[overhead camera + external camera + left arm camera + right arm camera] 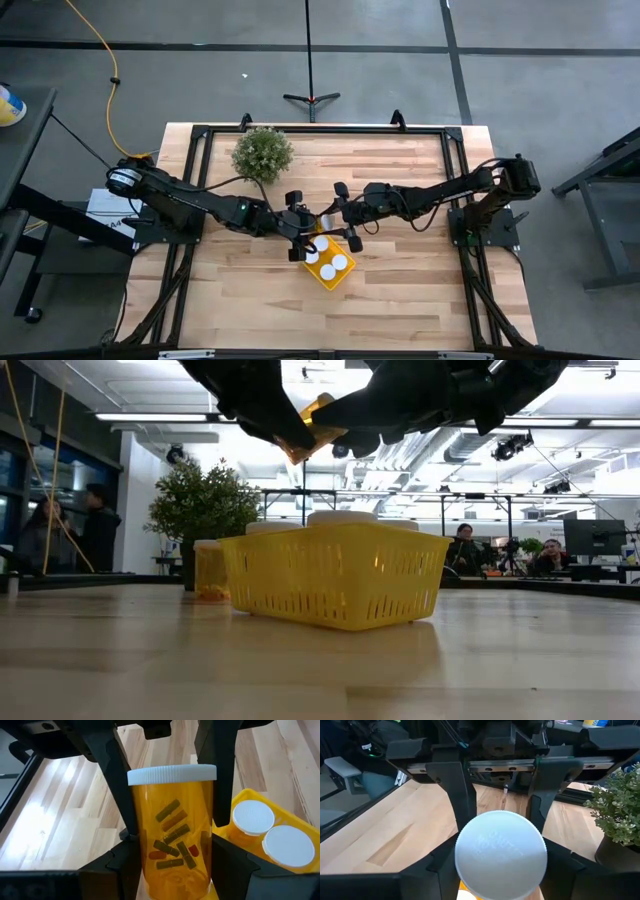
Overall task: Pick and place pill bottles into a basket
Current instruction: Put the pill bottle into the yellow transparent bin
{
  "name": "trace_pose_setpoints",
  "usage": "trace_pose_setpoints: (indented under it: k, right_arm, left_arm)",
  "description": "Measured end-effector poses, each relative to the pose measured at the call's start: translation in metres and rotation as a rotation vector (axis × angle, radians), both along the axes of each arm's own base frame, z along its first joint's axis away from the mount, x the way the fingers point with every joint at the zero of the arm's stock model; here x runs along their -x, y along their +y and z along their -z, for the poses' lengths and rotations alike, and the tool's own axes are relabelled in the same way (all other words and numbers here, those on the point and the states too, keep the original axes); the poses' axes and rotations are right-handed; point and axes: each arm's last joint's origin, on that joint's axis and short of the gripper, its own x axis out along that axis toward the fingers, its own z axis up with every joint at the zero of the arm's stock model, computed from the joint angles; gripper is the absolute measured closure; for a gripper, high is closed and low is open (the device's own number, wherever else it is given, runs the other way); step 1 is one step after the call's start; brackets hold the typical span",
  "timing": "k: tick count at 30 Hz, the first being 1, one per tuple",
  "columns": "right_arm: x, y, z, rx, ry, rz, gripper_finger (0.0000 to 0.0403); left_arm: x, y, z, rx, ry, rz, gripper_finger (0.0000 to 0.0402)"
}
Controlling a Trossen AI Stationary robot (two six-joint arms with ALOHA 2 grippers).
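Left gripper (301, 236), at the table's centre, clamps a bottle (172, 825) in the air, just off the basket (331, 272) at its 11 o'clock; right gripper (345, 214), at its 12 o'clock, brackets that bottle's cap (501, 853), contact unclear.

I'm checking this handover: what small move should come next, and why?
Probably the right hand should open and release the pill bottle: the left hand looks clamped on its body, above the basket.
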Motion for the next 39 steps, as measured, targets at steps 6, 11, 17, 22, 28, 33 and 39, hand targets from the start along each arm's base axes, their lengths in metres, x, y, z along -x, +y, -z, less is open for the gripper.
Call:
trace_pose_setpoints:
  k: [6,11,17,22,28,33,39]
  right_arm:
    - [0.0,0.0,0.0,-0.005,0.0,0.0,0.0212]
    - [0.0,0.0,0.0,-0.003,-0.002,0.007,0.0213]
    - [0.001,-0.001,-0.001,-0.005,0.0,0.013,0.0213]
    - [0.003,-0.001,-0.004,-0.006,0.005,0.013,0.0213]
    - [0.005,0.003,-0.006,-0.024,0.038,0.003,0.0214]
    - [0.008,0.017,-0.003,-0.031,0.107,-0.041,0.0213]
    - [0.013,0.034,0.005,-0.033,0.203,-0.059,0.0212]
  left_arm:
    - [0.0,-0.001,0.0,-0.009,0.006,0.02,0.0124]
    - [0.0,-0.001,0.0,-0.007,0.007,0.023,0.0066]
    - [0.005,0.0,-0.001,-0.007,0.031,0.015,0.0025]
    - [0.018,0.004,-0.018,0.022,0.098,-0.035,0.0027]
    - [0.04,0.01,-0.036,0.024,0.188,-0.085,0.0059]
    - [0.054,0.014,-0.047,0.029,0.184,-0.112,0.0087]
    - [0.063,0.017,-0.056,0.033,0.171,-0.116,0.0109]
